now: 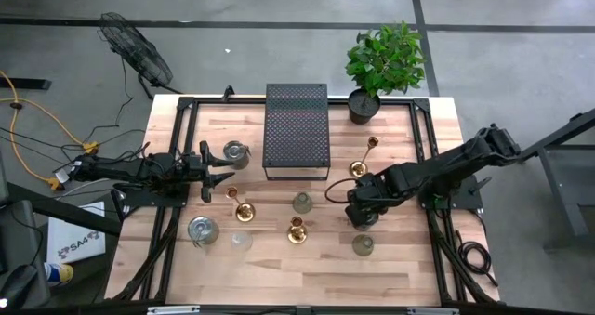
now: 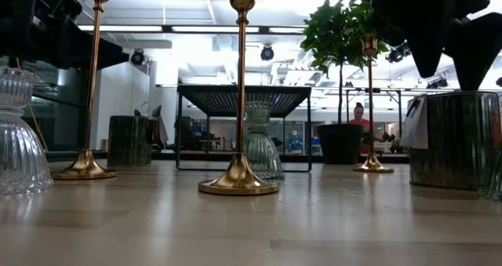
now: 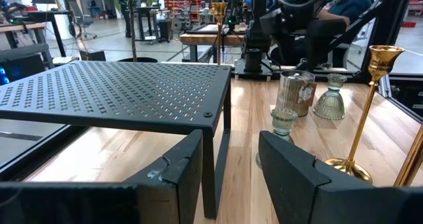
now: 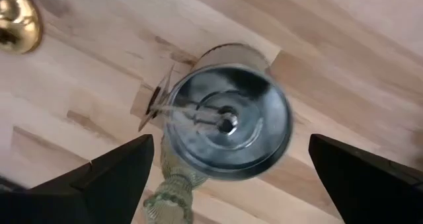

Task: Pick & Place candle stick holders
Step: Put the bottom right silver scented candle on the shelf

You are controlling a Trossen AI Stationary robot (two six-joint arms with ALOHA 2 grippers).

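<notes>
Under right tool [image 4: 225,164], silvery cup [image 4: 228,112] upright, mouth upward.

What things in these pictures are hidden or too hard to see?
- Silvery cup: in the high view the right pincer covers most of it.
- Paper tag on that cup: too small and blurred to read in the low view.
- Brass holder: its top is cut off by the low view's upper edge.
- Person behind the table: tiny and far away in the low view, partly hidden by the plant pot.
</notes>
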